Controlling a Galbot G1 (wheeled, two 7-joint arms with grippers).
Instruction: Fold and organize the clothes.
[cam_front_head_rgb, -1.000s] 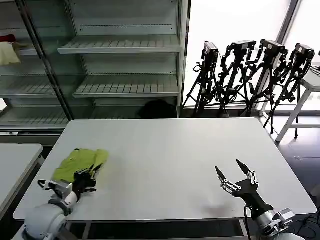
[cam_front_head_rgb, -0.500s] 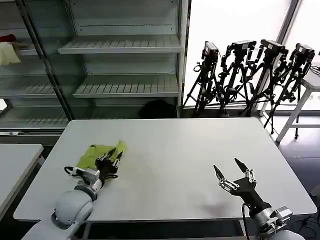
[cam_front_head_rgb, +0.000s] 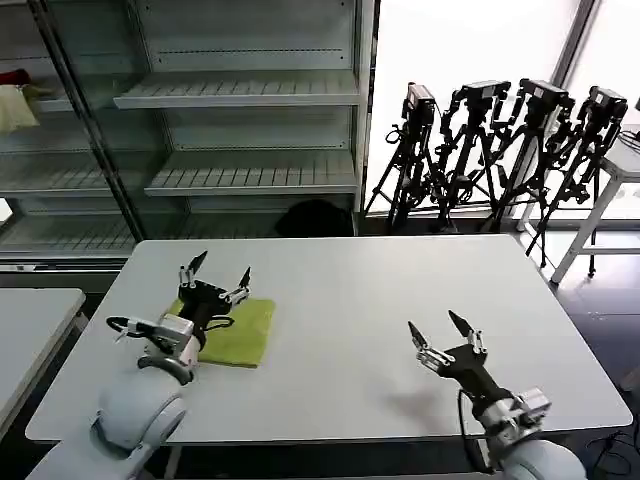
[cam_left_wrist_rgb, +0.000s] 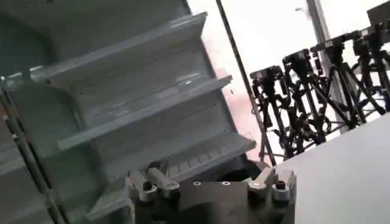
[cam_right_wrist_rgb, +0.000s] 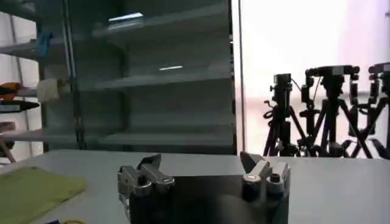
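Note:
The lime yellow-green T-shirt (cam_front_head_rgb: 238, 332) lies folded into a flat rectangle on the left part of the white table (cam_front_head_rgb: 340, 300); its edge also shows in the right wrist view as a green patch (cam_right_wrist_rgb: 33, 189). My left gripper (cam_front_head_rgb: 218, 270) is open, raised high above the shirt, its fingers spread and holding nothing. My right gripper (cam_front_head_rgb: 441, 333) is open too, hovering over the table's front right area, far from the shirt, with nothing between its fingers (cam_right_wrist_rgb: 149, 163).
Grey metal shelving (cam_front_head_rgb: 240, 95) stands behind the table. A row of black tripods (cam_front_head_rgb: 500, 150) stands at the back right. A second white table (cam_front_head_rgb: 30, 320) adjoins on the left. A cream-and-red bundle (cam_front_head_rgb: 15, 100) sits on a far-left shelf.
My left gripper carried the shirt's edge up and over toward the table's middle, let it go and rose open; the shirt now lies flat and folded. My right gripper drifted slightly left.

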